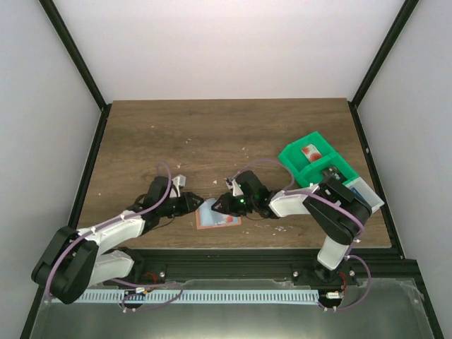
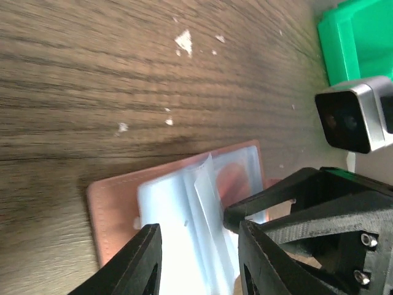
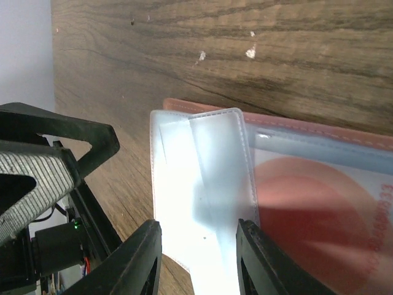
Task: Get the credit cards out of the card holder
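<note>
A tan-pink card holder [image 1: 217,216] lies open on a wooden table [image 1: 212,134], near the front edge, between two robot arms; a red-printed card [image 3: 319,209] sits inside it under a clear sleeve [image 3: 202,166]; the left gripper [image 1: 196,204] meets the holder from the left, the right gripper [image 1: 219,205] from the right; each has its fingers apart with sleeve plastic between them; whether either pinches it cannot be told; a green tray [image 1: 291,159] at the right holds a red-and-white card [image 1: 308,152].

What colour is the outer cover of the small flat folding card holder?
Tan-pink; the card holder shows it best in the left wrist view.
</note>
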`<state>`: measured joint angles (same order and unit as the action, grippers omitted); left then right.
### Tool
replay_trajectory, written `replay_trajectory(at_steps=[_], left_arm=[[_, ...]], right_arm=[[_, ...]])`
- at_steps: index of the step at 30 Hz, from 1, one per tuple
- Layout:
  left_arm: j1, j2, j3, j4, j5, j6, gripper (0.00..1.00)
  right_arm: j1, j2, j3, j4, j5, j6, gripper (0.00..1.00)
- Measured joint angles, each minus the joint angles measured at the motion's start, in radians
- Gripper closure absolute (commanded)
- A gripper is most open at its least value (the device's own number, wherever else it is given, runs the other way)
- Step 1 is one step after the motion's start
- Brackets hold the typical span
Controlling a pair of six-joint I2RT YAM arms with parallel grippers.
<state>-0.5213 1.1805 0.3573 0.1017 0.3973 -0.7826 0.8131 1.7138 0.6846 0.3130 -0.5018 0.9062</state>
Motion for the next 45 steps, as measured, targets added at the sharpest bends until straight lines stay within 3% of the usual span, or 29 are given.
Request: replay_trajectory(at_steps=[14, 21, 29, 35, 40, 45], left_arm=[[0.05, 0.049, -0.076, 0.054, 0.065, -0.023, 0.71], [0.05, 0.093, -0.08, 0.087, 0.086, -0.017, 0.73], [0.05, 0.061, -0.076, 0.063, 0.072, -0.006, 0.71], [0.05, 0.0, -0.037, 0.018, 0.07, 0.002, 0.62], [0.05, -0.064, -0.021, 0.036, 0.117, -0.017, 0.62], [-0.002, -0.028, -0.019, 0.098, 0.146, -0.06, 0.63]], right_arm=[[0.019, 0.03, 0.133, -0.023, -0.028, 0.013, 0.65], [0.02, -0.036, 0.146, -0.154, 0.056, -0.064, 0.62], [0.014, -0.222, 0.137, -0.219, 0.156, -0.129, 0.63], [0.014, -0.213, 0.079, -0.247, 0.193, -0.138, 0.7], [0.014, -0.174, 0.068, -0.276, 0.224, -0.146, 0.73], [0.007, -0.148, 0.065, -0.305, 0.257, -0.155, 0.74]])
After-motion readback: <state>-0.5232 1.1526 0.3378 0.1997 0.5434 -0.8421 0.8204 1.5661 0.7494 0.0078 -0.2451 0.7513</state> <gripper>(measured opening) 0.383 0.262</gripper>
